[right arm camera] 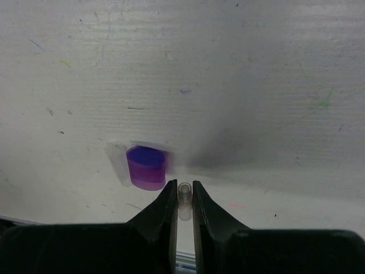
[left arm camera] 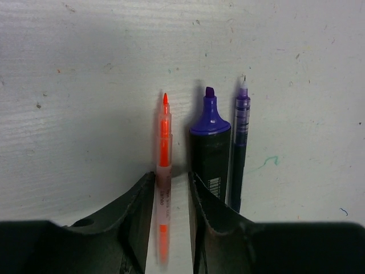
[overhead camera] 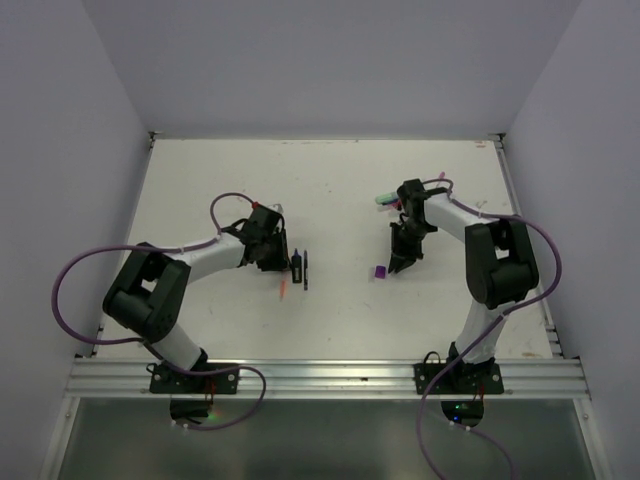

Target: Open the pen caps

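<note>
In the left wrist view an uncapped orange pen (left arm camera: 164,142) lies between my left gripper's (left arm camera: 171,178) fingers, against the left finger, with a gap to the right one. The jaws stand open. Beside it lie an uncapped purple highlighter (left arm camera: 210,142) and a thin purple pen (left arm camera: 239,142). My right gripper (right arm camera: 184,186) is shut on a small clear whitish cap (right arm camera: 183,191), low over the table. A purple cap (right arm camera: 146,166) stands just to its left. From above, the left gripper (overhead camera: 281,263) is beside the pens (overhead camera: 298,266), and the right gripper (overhead camera: 399,267) is beside the purple cap (overhead camera: 380,271).
Green and pink pen pieces (overhead camera: 385,201) lie behind the right arm's wrist. The white table (overhead camera: 330,190) is walled on three sides. A metal rail (overhead camera: 330,375) runs along the near edge.
</note>
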You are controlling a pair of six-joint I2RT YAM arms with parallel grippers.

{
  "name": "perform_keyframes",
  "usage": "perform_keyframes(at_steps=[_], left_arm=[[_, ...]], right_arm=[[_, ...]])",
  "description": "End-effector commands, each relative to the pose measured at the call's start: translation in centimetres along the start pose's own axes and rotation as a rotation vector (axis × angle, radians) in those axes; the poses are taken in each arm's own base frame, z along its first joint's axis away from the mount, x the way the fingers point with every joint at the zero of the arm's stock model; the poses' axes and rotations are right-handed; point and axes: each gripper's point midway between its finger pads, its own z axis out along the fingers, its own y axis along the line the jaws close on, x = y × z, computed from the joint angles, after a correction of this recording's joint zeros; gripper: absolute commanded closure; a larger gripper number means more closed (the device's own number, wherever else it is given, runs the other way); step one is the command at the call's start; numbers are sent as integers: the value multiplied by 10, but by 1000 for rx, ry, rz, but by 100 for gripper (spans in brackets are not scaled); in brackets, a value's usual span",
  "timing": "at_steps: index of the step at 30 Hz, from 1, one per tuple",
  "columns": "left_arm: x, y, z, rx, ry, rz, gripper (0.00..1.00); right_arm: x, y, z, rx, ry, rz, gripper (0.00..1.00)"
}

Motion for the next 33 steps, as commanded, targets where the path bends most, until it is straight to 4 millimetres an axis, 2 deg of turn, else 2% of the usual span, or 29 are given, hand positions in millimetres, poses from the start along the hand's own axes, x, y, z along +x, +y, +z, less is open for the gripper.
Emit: perform_keyframes(at_steps=[1, 7, 10, 14, 19, 23, 26, 31, 32, 33], left_arm=[[24, 29, 5, -105, 84, -7, 66], [21, 34, -1, -113, 72, -6, 63], [19, 34, -6, -109, 59, -5, 62], [19, 33, -12, -93, 45, -5, 58], [16, 30, -18, -77, 33, -7, 57], [11, 25, -23, -59, 17, -8, 56], [4, 20, -29, -42, -2, -2, 56], [-7, 11, -45, -18, -32, 9, 55], [-10, 8, -48, -9, -40, 10, 54], [-11, 7, -52, -1, -48, 11, 54]], right_arm=[[-8, 2, 2, -13, -22, -9, 100], [-9, 4, 7, -21, -14, 0, 100], [-8, 3, 8, -24, -11, 3, 96], [-9, 5, 5, -31, -27, 4, 84], [-7, 3, 3, -24, -26, 5, 80], [-3, 1, 5, -20, -21, 8, 70], [-3, 1, 3, -18, -26, 10, 66], [-13, 5, -16, -10, -74, 1, 60], [-13, 5, -20, -4, -79, 7, 48], [-20, 8, -28, -7, -104, 9, 45]])
